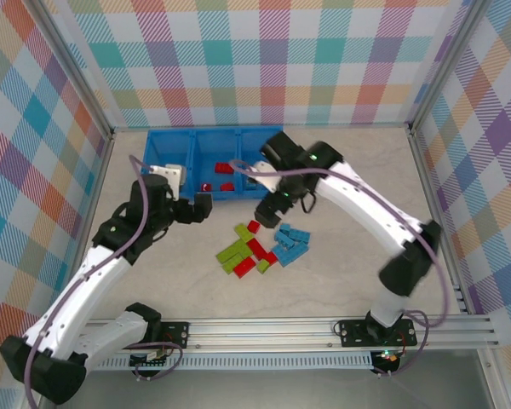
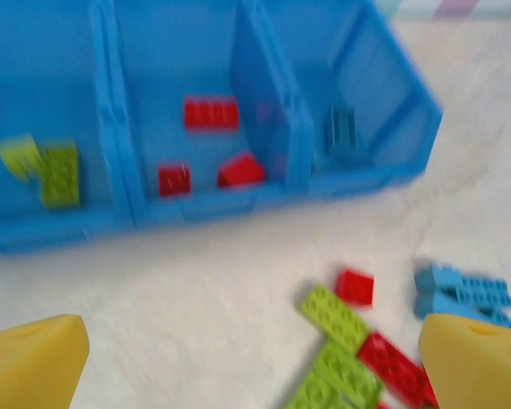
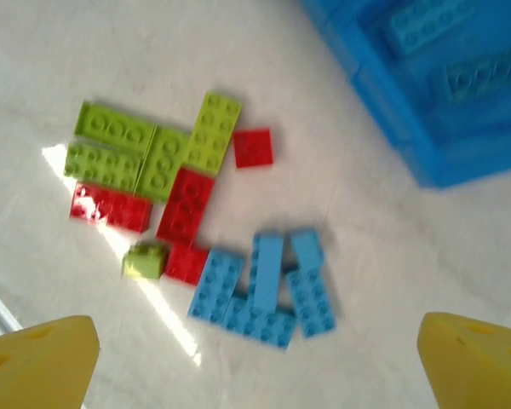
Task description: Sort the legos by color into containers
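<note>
Table (image 1: 358,170), far side: blue tray (image 1: 211,130) of three containers, with green bricks (image 2: 51,169) in the left one, red bricks (image 2: 209,112) in the middle and blue bricks (image 2: 342,129) in the right. Left gripper (image 2: 255,362) and right gripper (image 3: 255,362) have fingers spread and empty. Loose legos (image 1: 260,247) lie heaped near the tray.

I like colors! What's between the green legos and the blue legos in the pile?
Red legos lie there, in the right wrist view.

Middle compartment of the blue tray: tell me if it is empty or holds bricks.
Not empty. The middle compartment holds three red bricks lying on its floor.
</note>
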Action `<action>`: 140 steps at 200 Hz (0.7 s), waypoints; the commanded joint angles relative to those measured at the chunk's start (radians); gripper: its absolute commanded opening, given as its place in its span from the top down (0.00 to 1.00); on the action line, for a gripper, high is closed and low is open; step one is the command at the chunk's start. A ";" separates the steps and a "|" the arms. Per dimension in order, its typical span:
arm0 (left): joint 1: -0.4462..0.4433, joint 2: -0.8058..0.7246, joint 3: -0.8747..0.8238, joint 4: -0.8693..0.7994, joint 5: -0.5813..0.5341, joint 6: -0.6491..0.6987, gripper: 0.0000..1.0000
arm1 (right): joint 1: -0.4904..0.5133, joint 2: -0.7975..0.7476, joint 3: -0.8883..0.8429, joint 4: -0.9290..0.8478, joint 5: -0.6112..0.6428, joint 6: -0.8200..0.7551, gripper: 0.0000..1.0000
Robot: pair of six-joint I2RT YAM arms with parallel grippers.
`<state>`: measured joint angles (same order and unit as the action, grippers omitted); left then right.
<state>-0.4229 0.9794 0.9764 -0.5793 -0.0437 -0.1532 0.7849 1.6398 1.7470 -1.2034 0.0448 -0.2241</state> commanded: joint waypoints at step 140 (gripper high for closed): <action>-0.189 0.591 -0.097 0.033 0.102 -0.098 0.17 | 0.022 -0.334 -0.496 0.213 -0.154 0.299 0.00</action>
<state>-0.5999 1.5269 0.8444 -0.5999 0.1364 -0.2642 0.8001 1.3285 1.2442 -1.0142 -0.1059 0.0708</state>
